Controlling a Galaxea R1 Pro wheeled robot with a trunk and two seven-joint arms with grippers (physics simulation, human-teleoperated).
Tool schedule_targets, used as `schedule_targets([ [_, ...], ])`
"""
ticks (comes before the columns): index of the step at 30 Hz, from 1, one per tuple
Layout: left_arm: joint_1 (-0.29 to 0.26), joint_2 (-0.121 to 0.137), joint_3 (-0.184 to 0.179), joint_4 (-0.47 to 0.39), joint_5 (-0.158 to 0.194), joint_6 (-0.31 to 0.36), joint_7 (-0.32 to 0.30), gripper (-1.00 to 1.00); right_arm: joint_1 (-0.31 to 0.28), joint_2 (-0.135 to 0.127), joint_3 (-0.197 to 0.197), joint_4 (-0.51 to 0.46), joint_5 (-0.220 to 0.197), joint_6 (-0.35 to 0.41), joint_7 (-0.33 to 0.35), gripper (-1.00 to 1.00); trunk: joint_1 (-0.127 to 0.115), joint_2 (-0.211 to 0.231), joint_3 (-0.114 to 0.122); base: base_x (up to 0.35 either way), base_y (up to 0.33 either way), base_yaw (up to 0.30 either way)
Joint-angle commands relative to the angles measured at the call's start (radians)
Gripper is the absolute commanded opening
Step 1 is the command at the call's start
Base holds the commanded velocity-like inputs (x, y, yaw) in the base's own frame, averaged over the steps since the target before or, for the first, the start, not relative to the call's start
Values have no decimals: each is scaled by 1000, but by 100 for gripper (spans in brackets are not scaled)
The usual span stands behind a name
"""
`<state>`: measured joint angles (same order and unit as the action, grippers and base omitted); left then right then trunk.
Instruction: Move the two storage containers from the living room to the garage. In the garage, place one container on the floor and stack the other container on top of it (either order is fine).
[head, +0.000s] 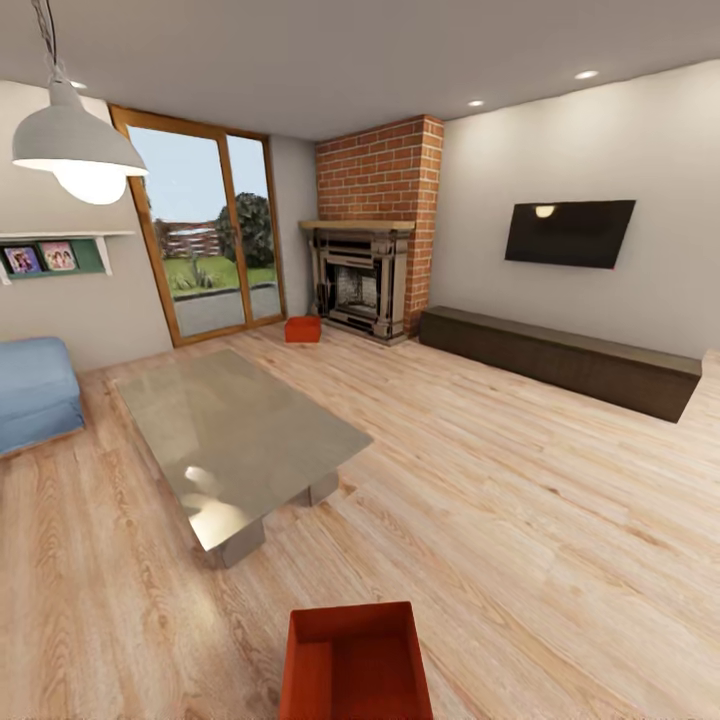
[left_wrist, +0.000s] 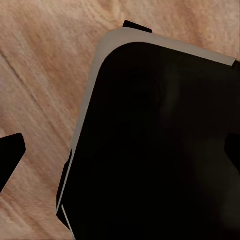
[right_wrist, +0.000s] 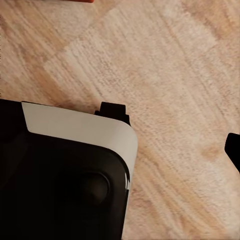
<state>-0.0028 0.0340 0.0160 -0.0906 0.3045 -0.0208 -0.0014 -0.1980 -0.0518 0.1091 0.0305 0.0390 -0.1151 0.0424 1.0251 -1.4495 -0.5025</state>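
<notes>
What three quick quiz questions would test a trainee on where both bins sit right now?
1. True or false: both storage containers are stacked on the glass table.
2. The far container sits nearest: A) the blue sofa B) the brick fireplace C) the TV.
3. What floor lies under the near container?

Key: 1 false; 2 B; 3 light wood planks.

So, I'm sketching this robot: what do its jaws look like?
Plain black, angular jaw tips at the wrist views' edges. Past them is a black rounded-corner housing with a pale trim band. No cables or markings are visible.
</notes>
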Motion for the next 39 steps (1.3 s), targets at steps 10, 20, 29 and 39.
schedule_targets([
  [10, 0, 2, 1, 0, 3, -2, 0, 100, -1, -9, 6, 3, 35, -1, -6, 100, 0, -1, -17, 0, 0, 0],
  [20, 0, 0, 1, 0, 3, -2, 0, 100, 3, -10, 5, 3, 39, -8, -9, 100, 0, -1, -34, 0, 0, 0],
  [29, 0, 1, 1, 0, 3, -2, 0, 100, 3, -11, 4, 3, 39, -9, -9, 100, 0, -1, -48, 0, 0, 0],
  [39, 0, 1, 1, 0, 3, -2, 0, 100, 3, -11, 4, 3, 39, -12, -9, 100, 0, -1, -65, 0, 0, 0],
])
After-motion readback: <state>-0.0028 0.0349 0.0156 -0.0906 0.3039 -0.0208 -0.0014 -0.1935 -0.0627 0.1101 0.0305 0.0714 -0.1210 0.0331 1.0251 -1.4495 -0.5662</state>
